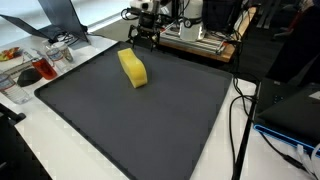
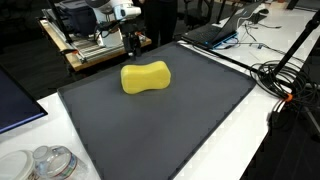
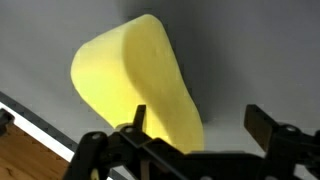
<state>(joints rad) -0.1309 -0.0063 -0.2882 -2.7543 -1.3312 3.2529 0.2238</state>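
A yellow, peanut-shaped sponge [image 1: 133, 68] [image 2: 145, 77] lies on the dark grey mat [image 1: 150, 125] [image 2: 170, 120], toward its far side. In both exterior views my gripper [image 1: 143, 38] [image 2: 133, 42] hangs over the mat's far edge, behind the sponge and apart from it. In the wrist view the sponge [image 3: 135, 80] fills the upper left, and its near end runs down past the left finger. My gripper [image 3: 200, 122] stands open, its two dark fingers wide apart, with nothing gripped between them.
Clear and red containers stand beside the mat; glass jars [image 2: 50, 162] sit at a corner. Cables [image 2: 285, 80] [image 1: 240, 110] trail along one side. An open laptop [image 2: 215, 32] and a metal-framed rig [image 1: 195, 35] stand behind the mat.
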